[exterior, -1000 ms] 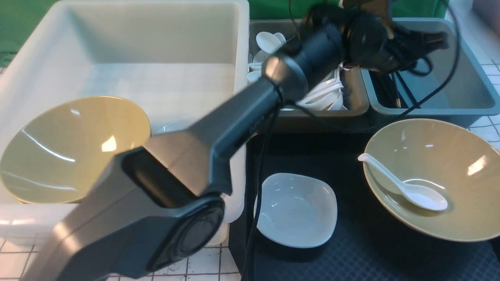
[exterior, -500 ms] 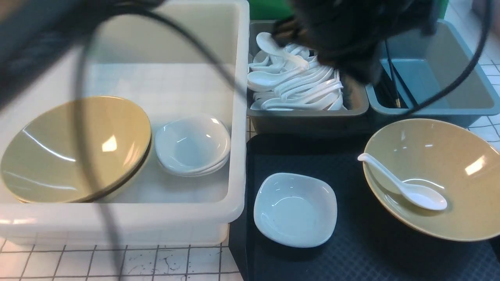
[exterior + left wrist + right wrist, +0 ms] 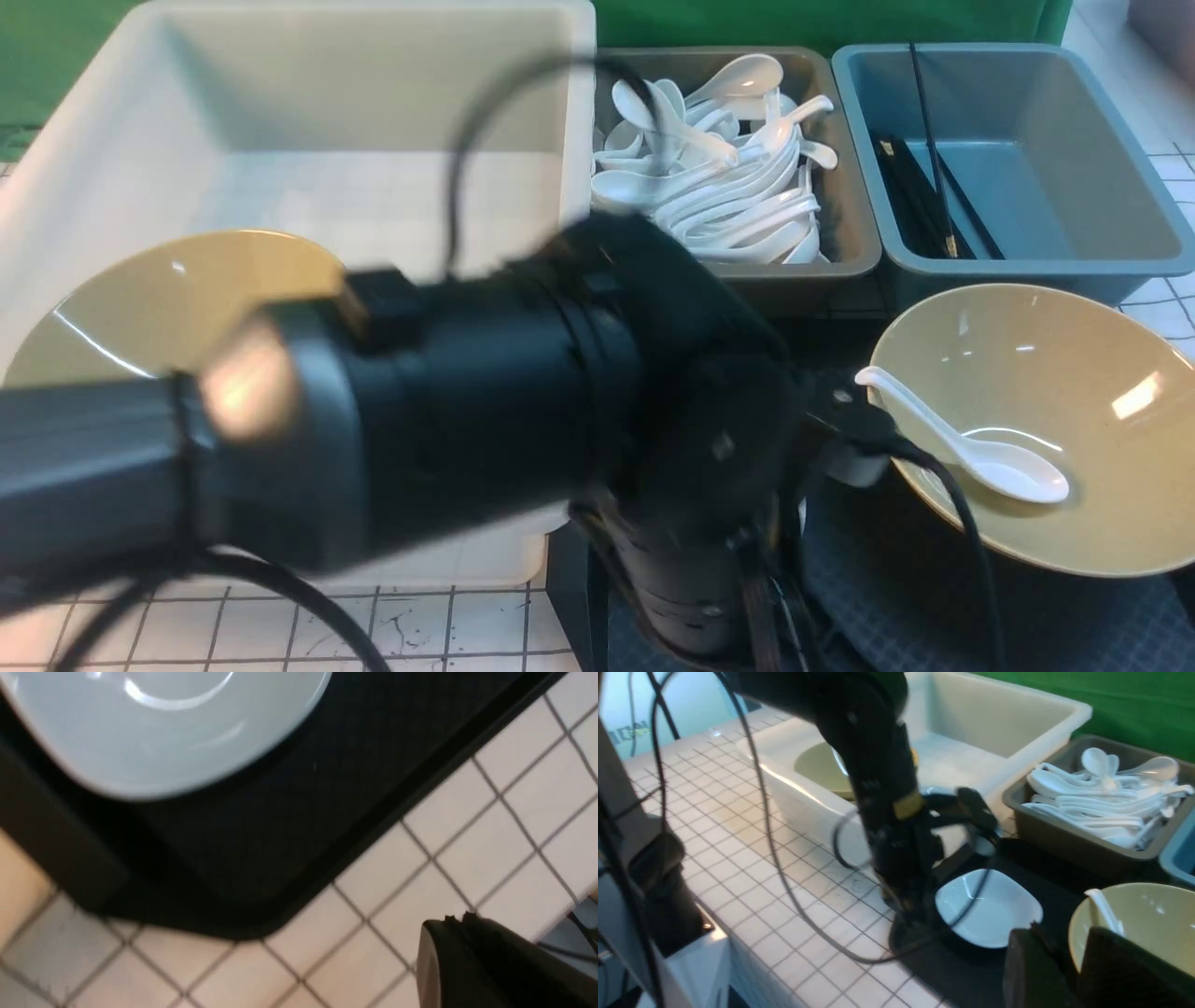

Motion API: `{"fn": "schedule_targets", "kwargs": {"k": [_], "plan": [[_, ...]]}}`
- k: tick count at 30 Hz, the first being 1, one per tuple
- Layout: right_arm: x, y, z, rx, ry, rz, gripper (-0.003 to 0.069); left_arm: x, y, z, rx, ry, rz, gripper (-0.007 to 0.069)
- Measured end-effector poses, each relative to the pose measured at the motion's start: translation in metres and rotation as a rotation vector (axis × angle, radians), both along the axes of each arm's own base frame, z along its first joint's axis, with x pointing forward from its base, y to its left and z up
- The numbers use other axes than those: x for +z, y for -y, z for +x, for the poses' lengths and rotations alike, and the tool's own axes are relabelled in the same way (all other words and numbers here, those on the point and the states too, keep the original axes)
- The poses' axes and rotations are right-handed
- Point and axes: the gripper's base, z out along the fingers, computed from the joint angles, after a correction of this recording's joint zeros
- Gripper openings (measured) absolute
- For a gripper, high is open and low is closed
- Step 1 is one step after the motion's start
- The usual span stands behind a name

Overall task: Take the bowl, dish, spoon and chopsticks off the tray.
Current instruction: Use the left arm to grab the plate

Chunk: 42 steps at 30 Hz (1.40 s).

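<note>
The left pincer (image 3: 460, 926) shows only as one dark lump cropped by the corner of its wrist view. Its fingers are pressed together with nothing between them, and it appears against the white-tiled surface (image 3: 467, 858) near a rounded corner of the tray (image 3: 261, 835). Its height above them cannot be told. Nearest to it is the dish (image 3: 163, 732), resting on the tray just inside that corner, with most of it cut off by the picture's edge. From the front the dish is wholly hidden behind the left arm (image 3: 467, 439), a blurred black mass that fills the foreground and covers the pincer too. Farther off to this pincer's right, the bowl (image 3: 1074, 355) sits on the tray. The spoon (image 3: 990, 462) lies in it, scoop at the bottom and handle tip at the rim on the arm's side. The right pincer (image 3: 1069, 935) appears only in its own wrist view as two dark fingers slightly spread with an empty gap, high above the level of the bowl's rim, their bases cropped. Beyond the bowl, away from both pincers, the chopsticks (image 3: 915, 210) lie in a blue-grey bin (image 3: 1102, 140), too thin and dark to count. Beside that bin stand a brown bin (image 3: 845, 233) heaped with white spoons (image 3: 728, 187) and a white tub (image 3: 327, 112) holding a second mustard bowl (image 3: 140, 299), partly hidden by the arm.
</note>
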Motion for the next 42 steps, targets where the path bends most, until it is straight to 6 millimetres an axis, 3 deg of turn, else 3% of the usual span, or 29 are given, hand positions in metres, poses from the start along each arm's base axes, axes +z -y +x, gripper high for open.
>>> {"fn": "schedule_targets", "kwargs": {"k": [5,7,13,17,25,31,36,39,42], "plan": [[0.000,-0.001,-0.001,0.008,-0.003,0.007,0.0165,-0.009,0.010,0.008,-0.073,0.079,-0.028,0.0122],[0.000,-0.001,-0.001,0.013,-0.004,0.010,0.0165,-0.019,0.015,0.014,-0.098,0.118,-0.017,0.0233],[0.001,-0.003,-0.002,0.033,-0.008,0.023,0.0165,-0.047,0.023,0.028,-0.107,0.190,0.059,0.0457],[0.001,-0.003,-0.002,0.038,-0.009,0.026,0.0165,-0.063,0.029,0.038,-0.077,0.244,0.071,0.0526],[0.001,-0.004,-0.003,0.050,-0.011,0.034,0.0165,-0.094,0.034,0.050,-0.045,0.315,0.144,0.0523],[0.002,-0.005,-0.004,0.058,-0.013,0.040,0.0165,-0.099,0.036,0.057,-0.033,0.352,0.145,0.0492],[0.002,-0.005,-0.004,0.060,-0.013,0.041,0.0165,-0.102,0.034,0.062,0.017,0.344,0.131,0.0341],[0.002,-0.005,-0.004,0.060,-0.013,0.041,0.0165,-0.102,0.035,0.061,-0.005,0.354,0.134,0.0165],[0.002,-0.005,-0.004,0.060,-0.013,0.041,0.0165,-0.096,0.038,0.060,-0.048,0.391,0.130,0.0103]]}}
